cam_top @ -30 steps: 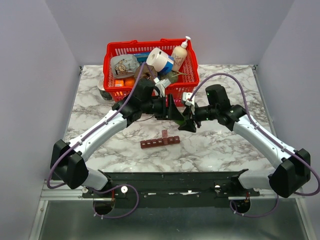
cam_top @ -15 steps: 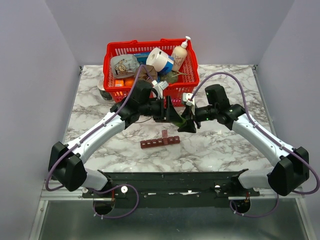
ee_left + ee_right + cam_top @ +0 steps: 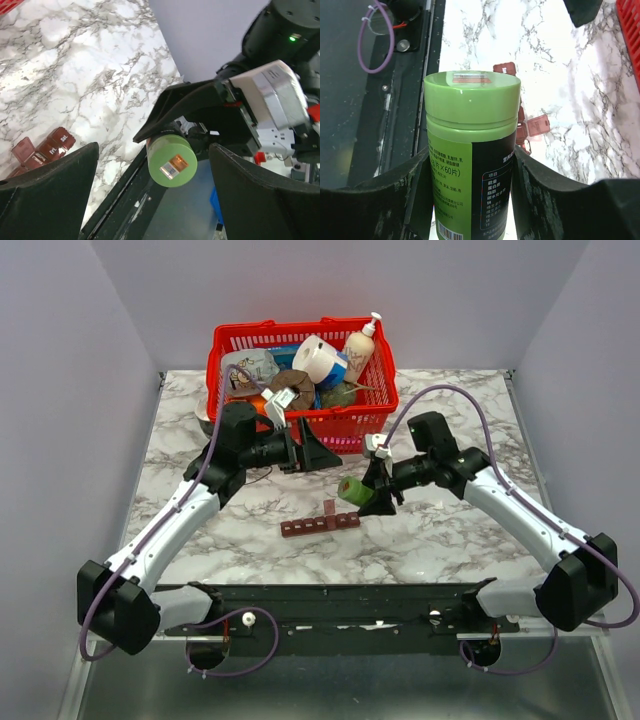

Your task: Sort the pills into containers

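My right gripper (image 3: pixel 362 495) is shut on a small green bottle (image 3: pixel 350 489), held above the table with its green cap still on. In the right wrist view both fingers (image 3: pixel 385 200) press the bottle's (image 3: pixel 470 150) labelled sides. My left gripper (image 3: pixel 305 452) stands open to the left of the bottle and apart from it. In its wrist view the cap (image 3: pixel 172 160) faces the camera ahead of the wide-apart fingers (image 3: pixel 50 195). The dark red containers strip (image 3: pixel 320 525) lies on the marble below, one lid (image 3: pixel 329 508) raised. No pills show.
A red mesh basket (image 3: pixel 225 365) full of groceries stands at the back of the marble table (image 3: pixel 450 530), just behind the left gripper. A dark roll (image 3: pixel 205 420) sits at the basket's left. The black mounting rail (image 3: pixel 340 595) runs along the near edge.
The left gripper has opened, let go of the bottle's cap, and drawn back to the left toward the basket. The right gripper keeps the bottle, now tilted slightly lower.
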Controlling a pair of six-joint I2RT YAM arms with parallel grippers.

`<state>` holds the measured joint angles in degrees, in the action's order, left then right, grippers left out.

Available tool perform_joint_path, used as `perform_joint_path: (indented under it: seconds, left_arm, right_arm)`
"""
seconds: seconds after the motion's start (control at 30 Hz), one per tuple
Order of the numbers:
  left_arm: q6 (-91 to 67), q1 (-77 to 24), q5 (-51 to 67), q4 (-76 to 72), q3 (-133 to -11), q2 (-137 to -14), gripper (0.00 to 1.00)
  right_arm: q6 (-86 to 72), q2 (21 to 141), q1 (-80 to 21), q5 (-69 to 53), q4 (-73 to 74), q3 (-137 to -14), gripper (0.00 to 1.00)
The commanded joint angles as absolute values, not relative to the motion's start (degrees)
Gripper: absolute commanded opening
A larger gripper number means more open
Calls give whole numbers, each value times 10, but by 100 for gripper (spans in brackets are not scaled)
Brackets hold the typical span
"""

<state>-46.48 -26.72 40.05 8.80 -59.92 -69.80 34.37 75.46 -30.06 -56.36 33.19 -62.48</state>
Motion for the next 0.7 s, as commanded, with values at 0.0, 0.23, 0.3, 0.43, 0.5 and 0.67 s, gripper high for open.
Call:
perform_joint_path:
  seconds: [0.0, 0.23, 0.3, 0.43, 0.5, 0.67]
  left_arm:
    - [-405, -266, 485, 48, -583, -679, 99]
    - [-267, -301, 505, 84, -571, -643, 99]
    - [-256, -315, 501, 74, -566, -638, 99]
    - [-244, -337, 505, 50, -555, -635, 99]
    - [-237, -345, 502, 55, -555, -637, 99]
    - [-211, -363, 456, 85, -567, -646, 97]
  right_arm:
    - [365, 760, -305, -624, 351, -648, 6]
    - [350, 783, -306, -685, 354, -657, 6]
    - [342, 787, -305, -695, 355, -661, 6]
    - [329, 800, -305, -712, 354, -671, 6]
    - [322, 804, -305, -717, 354, -673, 6]
    - [311, 815, -305, -730, 353, -675, 6]
